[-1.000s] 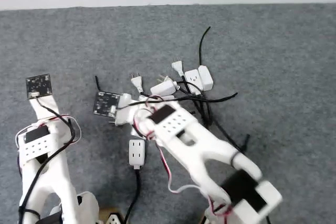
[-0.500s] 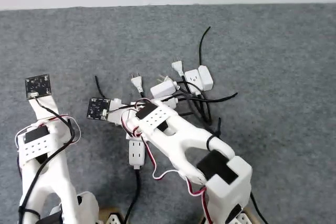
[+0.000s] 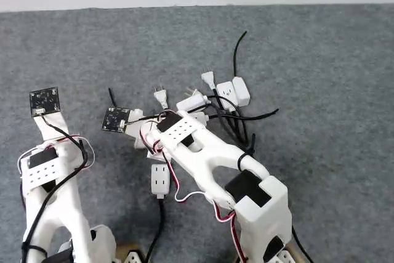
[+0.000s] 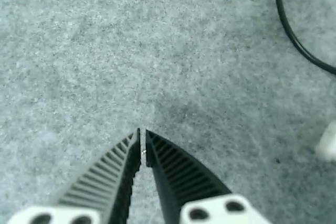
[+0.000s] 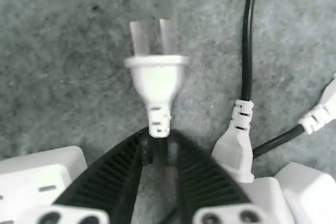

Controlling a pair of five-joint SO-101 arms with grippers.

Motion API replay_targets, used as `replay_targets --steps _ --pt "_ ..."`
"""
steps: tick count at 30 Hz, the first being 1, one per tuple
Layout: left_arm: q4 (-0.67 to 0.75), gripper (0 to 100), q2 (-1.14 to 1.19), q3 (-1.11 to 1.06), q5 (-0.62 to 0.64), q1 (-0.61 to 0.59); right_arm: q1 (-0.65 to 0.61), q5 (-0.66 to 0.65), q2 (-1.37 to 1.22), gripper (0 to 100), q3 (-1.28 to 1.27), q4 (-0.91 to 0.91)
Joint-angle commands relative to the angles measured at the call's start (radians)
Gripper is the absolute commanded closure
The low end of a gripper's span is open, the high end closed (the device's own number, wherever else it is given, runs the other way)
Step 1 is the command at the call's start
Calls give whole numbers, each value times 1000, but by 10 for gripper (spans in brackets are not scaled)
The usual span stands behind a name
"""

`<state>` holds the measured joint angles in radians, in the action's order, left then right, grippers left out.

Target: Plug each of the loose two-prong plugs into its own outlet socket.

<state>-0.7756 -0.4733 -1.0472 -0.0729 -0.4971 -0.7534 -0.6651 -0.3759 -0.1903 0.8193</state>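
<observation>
The right gripper is clenching a white plastic two-prong plug, seemingly by its collar, with a white rectangular outlet socket lying at six o'clock. The left gripper is hanging clenched, empty.

Glossy white plastic plug, metal prongs; rough grey cloth table cover.

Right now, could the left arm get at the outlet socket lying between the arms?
Probably yes: only bare carpet lies between the left gripper and the outlet socket; the right arm crowds it.
</observation>
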Motion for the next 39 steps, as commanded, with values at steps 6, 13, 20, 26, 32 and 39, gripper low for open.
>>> replay_targets --steps 6,13,20,26,32,39 --pt "29 988 0 22 9 -5 42 86 77 990 115 196" --pt "29 988 0 22 9 -3 179 189 390 990 196 529" --pt "31 987 0 22 9 -2 450 184 650 990 193 788" --pt "61 987 0 7 14 0 760 141 719 990 14 805" --pt "61 987 0 5 14 0 1067 -77 687 990 -296 527" --pt "63 987 0 4 14 0 1293 -163 604 990 -427 352"
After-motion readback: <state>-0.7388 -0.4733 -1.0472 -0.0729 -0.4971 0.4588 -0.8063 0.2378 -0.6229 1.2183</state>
